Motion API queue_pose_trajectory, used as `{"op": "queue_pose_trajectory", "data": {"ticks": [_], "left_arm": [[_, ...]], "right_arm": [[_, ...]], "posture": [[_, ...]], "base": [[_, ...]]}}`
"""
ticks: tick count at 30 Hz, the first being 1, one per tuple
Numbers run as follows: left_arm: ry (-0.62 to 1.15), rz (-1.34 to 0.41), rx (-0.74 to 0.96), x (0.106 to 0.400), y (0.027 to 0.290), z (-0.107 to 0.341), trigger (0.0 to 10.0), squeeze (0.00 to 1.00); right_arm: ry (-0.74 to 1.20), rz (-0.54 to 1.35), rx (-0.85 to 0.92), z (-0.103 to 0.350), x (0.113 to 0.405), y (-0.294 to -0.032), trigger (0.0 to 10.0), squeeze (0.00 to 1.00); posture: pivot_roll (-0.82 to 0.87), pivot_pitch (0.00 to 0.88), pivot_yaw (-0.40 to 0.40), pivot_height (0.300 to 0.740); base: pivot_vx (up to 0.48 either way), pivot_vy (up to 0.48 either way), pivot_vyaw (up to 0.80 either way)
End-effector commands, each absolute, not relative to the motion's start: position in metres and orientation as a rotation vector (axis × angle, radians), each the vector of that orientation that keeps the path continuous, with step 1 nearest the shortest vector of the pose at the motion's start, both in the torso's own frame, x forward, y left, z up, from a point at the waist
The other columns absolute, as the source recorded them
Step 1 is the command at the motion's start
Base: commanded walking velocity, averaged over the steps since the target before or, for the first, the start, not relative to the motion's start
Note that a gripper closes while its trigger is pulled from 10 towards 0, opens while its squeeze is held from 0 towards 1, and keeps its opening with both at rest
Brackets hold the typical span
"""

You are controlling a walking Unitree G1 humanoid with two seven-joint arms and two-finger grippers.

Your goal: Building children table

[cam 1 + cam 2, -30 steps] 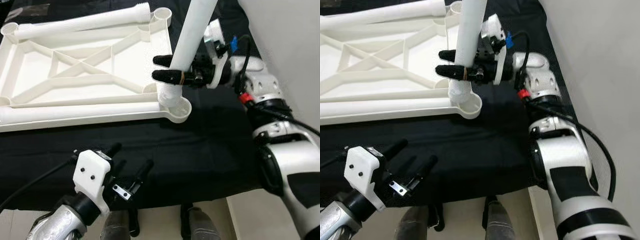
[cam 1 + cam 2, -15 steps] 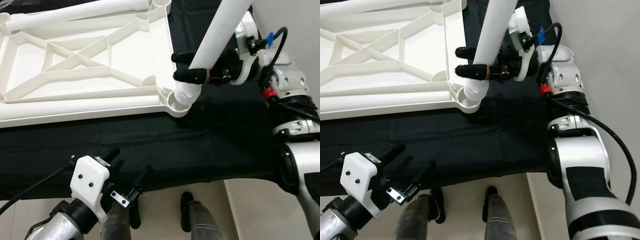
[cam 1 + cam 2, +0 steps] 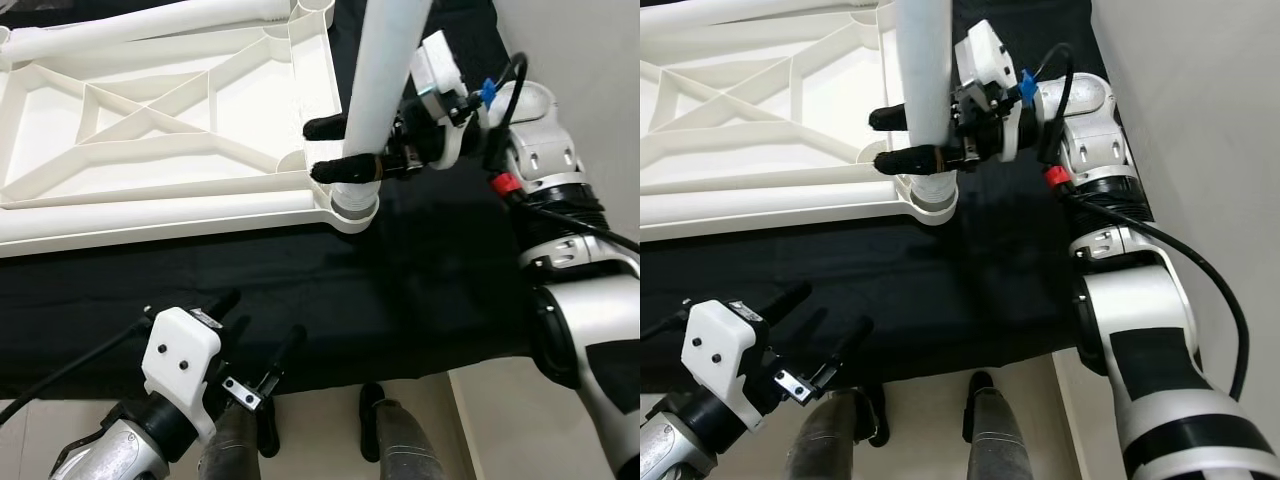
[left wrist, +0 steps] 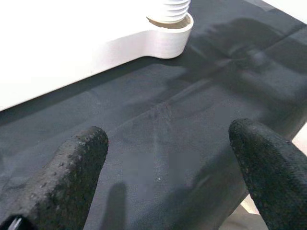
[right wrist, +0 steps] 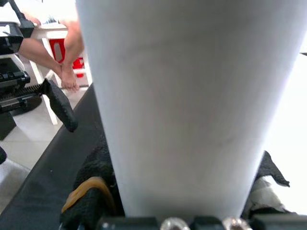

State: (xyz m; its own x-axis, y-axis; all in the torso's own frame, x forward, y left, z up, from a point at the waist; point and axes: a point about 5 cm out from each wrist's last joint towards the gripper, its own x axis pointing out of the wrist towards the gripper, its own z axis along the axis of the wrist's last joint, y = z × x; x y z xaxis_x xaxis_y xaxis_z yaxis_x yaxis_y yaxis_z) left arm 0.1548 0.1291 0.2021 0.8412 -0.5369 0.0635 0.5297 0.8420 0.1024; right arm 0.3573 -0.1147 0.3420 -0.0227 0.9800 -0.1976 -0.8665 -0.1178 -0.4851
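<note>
The right pincer (image 3: 335,150) is clamped on a white plastic leg (image 3: 385,70), low on the tube, one black finger each side, holding it close to upright over the corner socket (image 3: 352,212) of the overturned kids' table panel (image 3: 170,150) — prob. so the threaded end can seat and be turned in. The leg's ribbed thread (image 4: 173,6) shows in the left wrist view sitting in the round socket ring, so it looks engaged but likely not fully screwed down. The panel lies underside up on a tabletop covered w/ black cloth (image 3: 400,290), near its far edge; that way the sockets face up for the legs. The panel is moulded white plastic, smooth and a bit glossy, w/ raised diagonal and cross ribs for stiffness and a round cup at each visible corner. Two more legs lie flat on it: one (image 3: 150,30) along the far side, one (image 3: 150,215) along the near side — both plain white tubes, waiting their turn I'd guess. The left pincer (image 3: 255,345) hangs idle at the tabletop's near edge, its rubbery, pebbled black fingers (image 4: 62,167) spread apart w/ nothing between them. In the right wrist view a person's lower legs and foot (image 5: 67,57) are in the background.
</note>
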Motion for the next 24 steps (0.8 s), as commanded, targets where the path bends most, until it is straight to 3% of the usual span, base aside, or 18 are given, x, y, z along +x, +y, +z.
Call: {"op": "queue_pose_trajectory", "data": {"ticks": [1,11,24], "left_arm": [[-0.069,-0.565,0.087,0.1526,0.1282,0.1981,10.0,0.0],[-0.075,-0.562,0.089,0.1543,0.1267,0.1974,10.0,0.0],[-0.08,-0.562,0.1,0.1552,0.126,0.1975,10.0,0.0]], "right_arm": [[-0.133,1.638,-0.575,0.3206,0.3597,-0.1089,10.0,0.0],[-0.124,1.689,-0.564,0.3194,0.3538,-0.107,10.0,0.0],[-0.13,1.623,-0.481,0.3134,0.3604,-0.1085,10.0,0.0]], "posture": [[0.07,0.465,-0.005,0.74],[0.06,0.457,-0.011,0.74],[0.06,0.46,-0.01,0.74]], "base": [[0.0,0.0,0.0],[0.0,0.0,0.0],[0.0,0.0,0.0]]}}
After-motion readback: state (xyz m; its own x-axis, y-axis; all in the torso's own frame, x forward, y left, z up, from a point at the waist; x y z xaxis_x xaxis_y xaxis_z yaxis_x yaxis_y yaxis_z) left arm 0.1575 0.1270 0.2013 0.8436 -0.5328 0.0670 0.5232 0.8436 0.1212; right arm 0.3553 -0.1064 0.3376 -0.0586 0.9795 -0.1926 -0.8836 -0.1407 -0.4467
